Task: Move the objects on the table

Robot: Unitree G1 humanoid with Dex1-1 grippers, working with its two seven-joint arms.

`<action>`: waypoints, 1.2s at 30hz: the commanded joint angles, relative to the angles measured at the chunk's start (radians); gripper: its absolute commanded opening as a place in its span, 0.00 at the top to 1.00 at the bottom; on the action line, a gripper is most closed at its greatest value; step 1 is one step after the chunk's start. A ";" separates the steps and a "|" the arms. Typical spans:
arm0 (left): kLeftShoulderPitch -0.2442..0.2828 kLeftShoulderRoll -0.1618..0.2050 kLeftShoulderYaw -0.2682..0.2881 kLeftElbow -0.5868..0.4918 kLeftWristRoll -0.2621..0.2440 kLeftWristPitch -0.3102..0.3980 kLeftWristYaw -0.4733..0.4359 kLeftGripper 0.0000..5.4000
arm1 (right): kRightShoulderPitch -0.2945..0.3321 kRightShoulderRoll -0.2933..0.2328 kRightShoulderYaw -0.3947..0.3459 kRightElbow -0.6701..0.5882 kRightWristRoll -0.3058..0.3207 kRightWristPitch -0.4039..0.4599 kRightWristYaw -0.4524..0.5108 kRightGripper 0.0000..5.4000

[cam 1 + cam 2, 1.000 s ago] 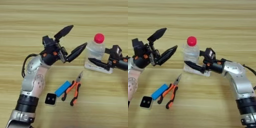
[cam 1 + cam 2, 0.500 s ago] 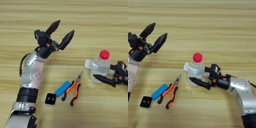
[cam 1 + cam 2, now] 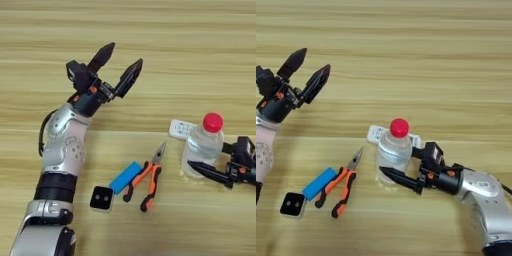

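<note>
A small clear bottle [image 3: 393,149] with a red cap [image 3: 399,127] stands upright on the wooden table [image 3: 456,75], right of centre. My right gripper [image 3: 385,161] reaches in from the right and is shut on the bottle: one black finger [image 3: 398,177] lies along its near side, and the other passes behind it. The white remote [image 3: 179,129] lies flat just behind the bottle, partly hidden by it. My left gripper [image 3: 121,59] is raised over the far left of the table, open and holding nothing, well apart from both objects.
Orange-handled pliers [image 3: 145,182] lie near the front centre, left of the bottle. A blue block [image 3: 125,176] lies beside them, and a small black square piece [image 3: 102,198] sits further left. My left arm [image 3: 62,150] comes up along the left side.
The right gripper has drawn the bottle toward the near edge, off the remote's near side. The left gripper has swung away to the far left, still open.
</note>
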 commanded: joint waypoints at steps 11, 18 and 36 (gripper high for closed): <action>-0.011 -0.004 0.004 0.012 0.033 -0.018 0.000 0.00 | 0.000 -0.014 0.000 0.031 -0.022 -0.086 0.004 0.42; -0.010 -0.003 0.004 0.014 0.038 -0.019 -0.003 0.00 | -0.005 -0.015 0.015 0.057 -0.049 -0.121 -0.004 0.42; -0.010 0.004 -0.003 0.058 0.105 -0.047 0.019 0.00 | -0.010 -0.020 0.020 0.061 -0.047 -0.133 -0.009 0.10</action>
